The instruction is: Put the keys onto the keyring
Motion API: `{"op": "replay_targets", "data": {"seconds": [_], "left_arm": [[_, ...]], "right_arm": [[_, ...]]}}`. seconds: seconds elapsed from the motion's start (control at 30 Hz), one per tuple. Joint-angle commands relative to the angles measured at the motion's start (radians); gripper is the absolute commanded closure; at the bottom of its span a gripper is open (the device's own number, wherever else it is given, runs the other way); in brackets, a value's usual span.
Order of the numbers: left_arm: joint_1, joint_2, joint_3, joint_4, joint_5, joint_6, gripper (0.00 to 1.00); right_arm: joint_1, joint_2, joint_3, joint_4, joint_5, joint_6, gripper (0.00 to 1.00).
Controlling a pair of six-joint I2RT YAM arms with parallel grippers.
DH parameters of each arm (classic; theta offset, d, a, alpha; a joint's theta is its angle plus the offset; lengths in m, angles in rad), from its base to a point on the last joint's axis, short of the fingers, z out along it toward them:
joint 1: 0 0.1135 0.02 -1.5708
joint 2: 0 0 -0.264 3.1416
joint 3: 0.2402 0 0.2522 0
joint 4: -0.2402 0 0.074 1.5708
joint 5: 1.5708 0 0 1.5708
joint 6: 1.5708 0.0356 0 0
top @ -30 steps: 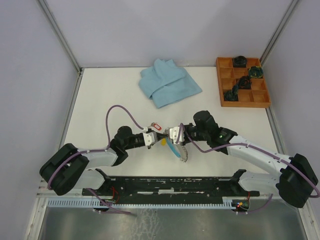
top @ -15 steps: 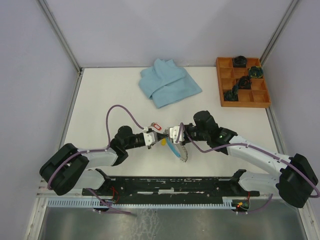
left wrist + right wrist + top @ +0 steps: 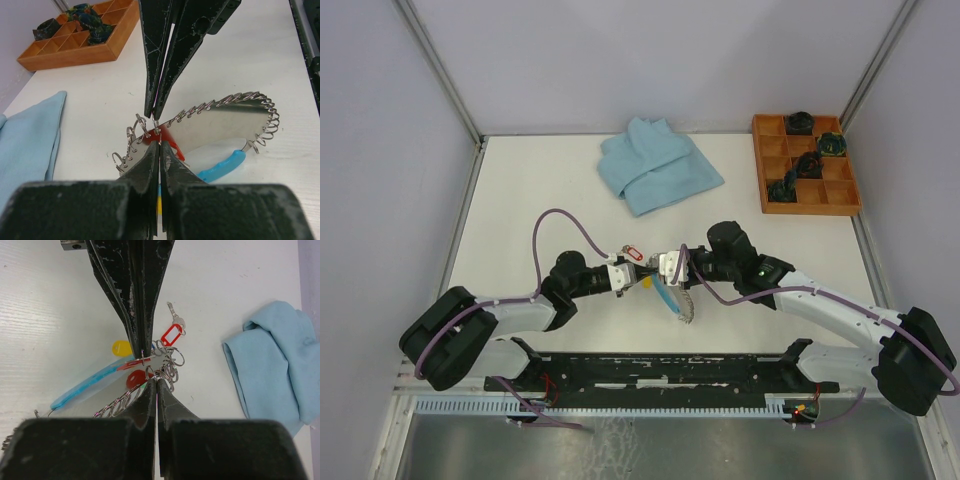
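Looking back over the last second, almost nothing has moved. My left gripper [image 3: 626,280] and my right gripper [image 3: 666,269] are nose to nose in the middle of the top view, just as they were. The keyring [image 3: 676,302] hangs off the right gripper and points down toward the bottom of the frame. Its low end has only swung a tiny bit.

The right jaws are squeezed tight on the keyring's wire coil. The left jaws are squeezed tight too. Their tips are at that same end of the coil, next to a round red tag [image 3: 134,379]. I cannot tell if they pinch the tag's little ring or the coil itself.

In the right wrist view, a key with a red tag [image 3: 171,334] lies on the table [image 3: 60,300], just above the spot where the grippers meet. I cannot tell if it is hooked to the little rings below it. A yellow tag [image 3: 121,347] sits to the left, just beside the left fingers.

Because things are so still, I think this is the slow, fiddly part: working a key's small ring onto the coil. The job does not look done yet. A slip here could drop the keyring.
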Motion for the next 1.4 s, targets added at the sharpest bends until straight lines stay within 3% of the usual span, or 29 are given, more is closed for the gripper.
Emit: {"op": "replay_targets", "data": {"seconds": [0.0, 1.37], "left_arm": [[-0.004, 0.0, 0.037, 0.053, 0.015, -0.017, 0.97], [-0.004, -0.011, 0.057, -0.014, -0.036, -0.046, 0.97]], "right_arm": [[0.005, -0.024, 0.012, 0.071, -0.011, 0.013, 0.99], [0.005, -0.027, 0.01, 0.076, 0.003, 0.029, 0.99]]}}
